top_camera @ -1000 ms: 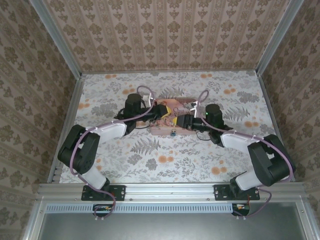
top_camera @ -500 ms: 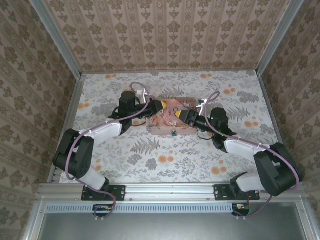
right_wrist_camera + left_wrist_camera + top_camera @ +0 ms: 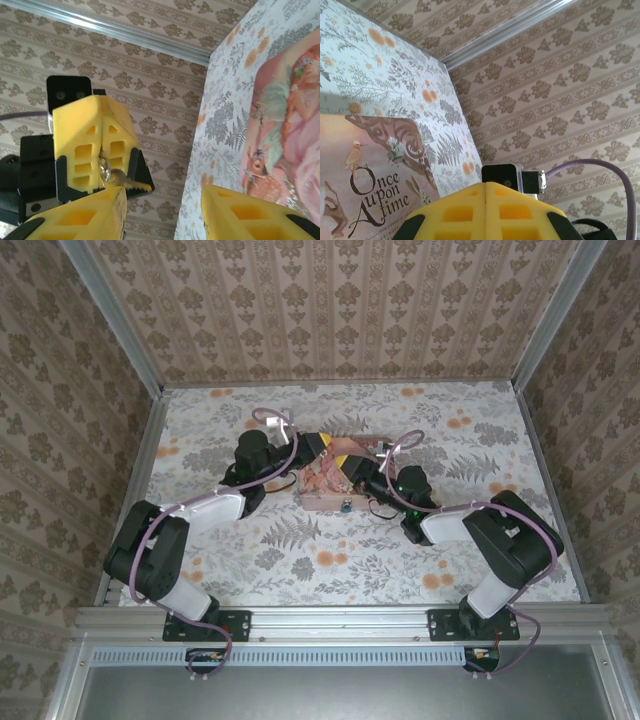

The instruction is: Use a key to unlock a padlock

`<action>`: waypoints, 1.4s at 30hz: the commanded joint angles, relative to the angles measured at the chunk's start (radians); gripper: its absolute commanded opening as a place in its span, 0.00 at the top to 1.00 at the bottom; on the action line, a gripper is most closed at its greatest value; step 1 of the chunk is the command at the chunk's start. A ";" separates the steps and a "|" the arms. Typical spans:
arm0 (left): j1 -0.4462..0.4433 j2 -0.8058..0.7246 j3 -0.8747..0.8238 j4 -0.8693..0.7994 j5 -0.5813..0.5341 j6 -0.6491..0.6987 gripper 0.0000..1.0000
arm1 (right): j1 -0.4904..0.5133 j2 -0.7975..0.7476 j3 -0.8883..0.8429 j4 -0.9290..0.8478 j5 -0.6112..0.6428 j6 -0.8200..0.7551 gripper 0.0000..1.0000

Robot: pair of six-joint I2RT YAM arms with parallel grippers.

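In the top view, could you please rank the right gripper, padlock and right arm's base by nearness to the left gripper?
1. Right gripper, just right of the left gripper.
2. Padlock, at the tin's near edge.
3. Right arm's base, near-right edge.

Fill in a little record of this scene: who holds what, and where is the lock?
left gripper: shut on the tiny silvery metal key
right gripper: open, empty, facing the left gripper
tiny dark bluish padlock: by the near edge of the pink illustrated rectangular tin, no gripper on it
task state: key not yet in padlock
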 commanded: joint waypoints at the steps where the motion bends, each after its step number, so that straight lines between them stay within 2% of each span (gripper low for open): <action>1: -0.007 -0.019 -0.013 0.119 -0.045 -0.035 1.00 | 0.023 0.007 0.038 0.102 0.063 0.038 0.56; 25: -0.036 0.008 -0.027 0.176 -0.075 -0.059 1.00 | 0.040 0.032 0.134 0.100 0.073 0.069 0.60; 31: -0.037 0.007 -0.028 0.174 -0.084 -0.055 1.00 | 0.050 0.050 0.142 0.101 0.065 0.077 0.65; 37: -0.037 0.011 -0.024 0.171 -0.093 -0.056 1.00 | 0.060 0.057 0.132 0.103 0.063 0.077 0.79; 41: -0.040 0.016 -0.016 0.164 -0.095 -0.055 1.00 | 0.060 0.061 0.127 0.102 0.061 0.079 0.98; 42: -0.040 0.019 -0.014 0.159 -0.093 -0.056 1.00 | 0.059 0.061 0.126 0.101 0.060 0.078 1.00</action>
